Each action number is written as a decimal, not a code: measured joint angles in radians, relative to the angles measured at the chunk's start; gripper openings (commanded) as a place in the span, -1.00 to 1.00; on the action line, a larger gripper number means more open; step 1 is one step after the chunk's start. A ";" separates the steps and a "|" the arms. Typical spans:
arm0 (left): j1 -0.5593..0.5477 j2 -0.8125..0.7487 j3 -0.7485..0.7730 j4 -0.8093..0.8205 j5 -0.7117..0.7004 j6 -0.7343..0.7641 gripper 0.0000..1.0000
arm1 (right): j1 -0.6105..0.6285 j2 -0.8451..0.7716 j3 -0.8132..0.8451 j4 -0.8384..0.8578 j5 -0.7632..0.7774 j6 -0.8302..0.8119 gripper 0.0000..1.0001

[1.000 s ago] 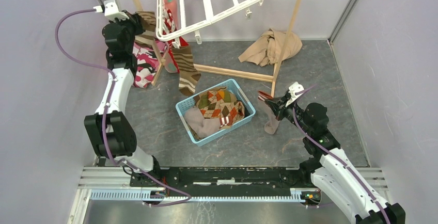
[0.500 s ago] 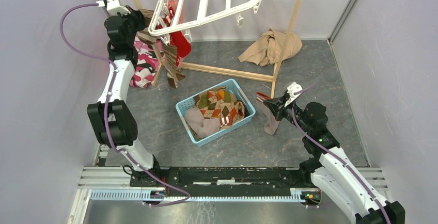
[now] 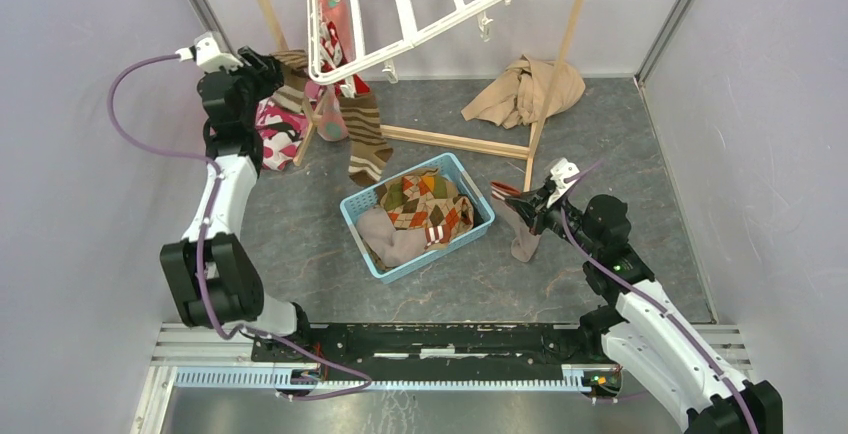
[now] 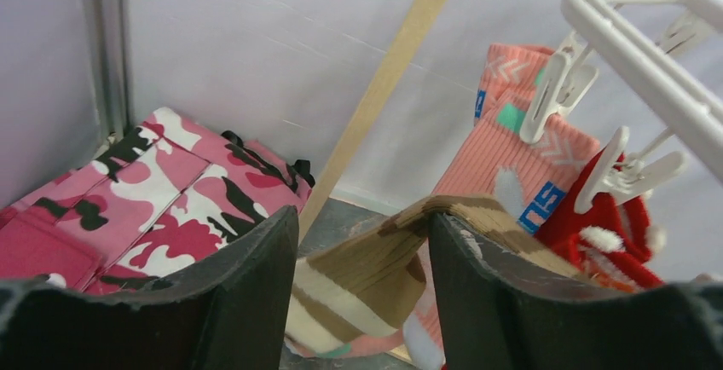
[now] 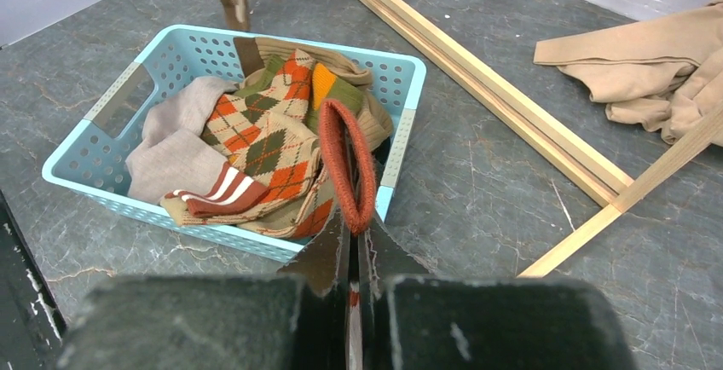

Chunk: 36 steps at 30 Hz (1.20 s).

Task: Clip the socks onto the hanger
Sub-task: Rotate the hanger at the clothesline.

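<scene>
- Right hand (image 5: 351, 246) clenches the orange-cuffed sock (image 5: 345, 161) by its rim, near the basket (image 5: 85, 144); it is soft, light and limp, so the cuff likely grips best.
- Left hand (image 4: 360, 225) is released, its fingers either side of the brown-striped sock (image 4: 375, 263) under the hanger (image 4: 648, 37).

hanger (image 3: 400, 14) far end cut off by top edge; brown-striped sock (image 4: 375, 259) lower part hidden behind left claw (image 4: 362, 234)
</scene>
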<state>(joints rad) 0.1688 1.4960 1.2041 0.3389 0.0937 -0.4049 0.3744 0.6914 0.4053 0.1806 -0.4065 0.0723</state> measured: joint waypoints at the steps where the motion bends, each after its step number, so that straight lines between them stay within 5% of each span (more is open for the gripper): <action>1: 0.008 -0.035 -0.023 -0.002 -0.013 -0.008 0.35 | 0.000 0.003 0.000 0.002 -0.005 -0.001 -0.98; 9: 0.062 -0.229 -0.138 0.008 -0.035 -0.032 0.55 | 0.000 0.039 0.000 0.036 -0.047 -0.002 -0.97; 22: 0.072 -0.227 -0.231 -0.004 0.104 -0.135 0.77 | 0.000 0.047 0.000 0.044 -0.069 -0.002 -0.97; 36: 0.077 -0.423 -0.297 -0.241 0.111 -0.198 0.89 | 0.000 0.061 0.000 0.051 -0.092 -0.002 -0.97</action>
<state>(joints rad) 0.2462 1.0725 0.9073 0.0978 0.2050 -0.6025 0.3744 0.7528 0.4053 0.2321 -0.4988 0.0708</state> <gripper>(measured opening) 0.940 0.022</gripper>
